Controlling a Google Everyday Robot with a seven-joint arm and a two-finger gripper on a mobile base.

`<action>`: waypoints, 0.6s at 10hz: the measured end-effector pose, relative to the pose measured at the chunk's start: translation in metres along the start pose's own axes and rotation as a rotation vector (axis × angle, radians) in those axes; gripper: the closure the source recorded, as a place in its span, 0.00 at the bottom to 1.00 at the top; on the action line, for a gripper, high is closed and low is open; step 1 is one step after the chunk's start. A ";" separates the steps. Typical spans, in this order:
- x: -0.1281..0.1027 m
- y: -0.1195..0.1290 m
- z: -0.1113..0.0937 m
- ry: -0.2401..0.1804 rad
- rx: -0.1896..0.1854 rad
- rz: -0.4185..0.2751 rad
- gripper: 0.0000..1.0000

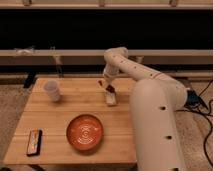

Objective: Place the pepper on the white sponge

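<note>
White robot arm point(152, 110): the largest body in view. It rises at the right, covers the table's right edge, bends at an elbow near the back, and descends toward the tabletop.

Wooden table point(60, 117): a slatted top that carries every object listed below. Dark rails and a dark wall stand behind it.

Cables point(200, 102): on the floor to the right of the arm, off the table.

Orange bowl point(85, 133): upright at the front centre of the table. It is the nearest neighbour of the sponge, in front of it and to its left, and apart from it.

White cup point(52, 91): upright at the back left, well apart from the sponge.

Black device point(34, 142): flat at the front-left corner, the object farthest from the sponge.

White sponge point(111, 99): a pale block on the right half of the table, just beside the arm's lower body and directly below the gripper.

Gripper point(108, 87): pointing down over the sponge, its fingers closed together on the pepper.

Pepper point(110, 90): a small dark red object at the gripper's tip, immediately above the sponge's top face. Whether it touches the sponge cannot be told. The bowl, cup and device all lie to the left of this spot, none between gripper and sponge.
</note>
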 end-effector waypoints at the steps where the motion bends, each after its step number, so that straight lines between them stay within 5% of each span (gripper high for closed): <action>1: -0.002 -0.003 0.002 -0.004 0.001 -0.006 0.94; 6: -0.016 -0.024 0.013 -0.039 0.002 -0.053 0.94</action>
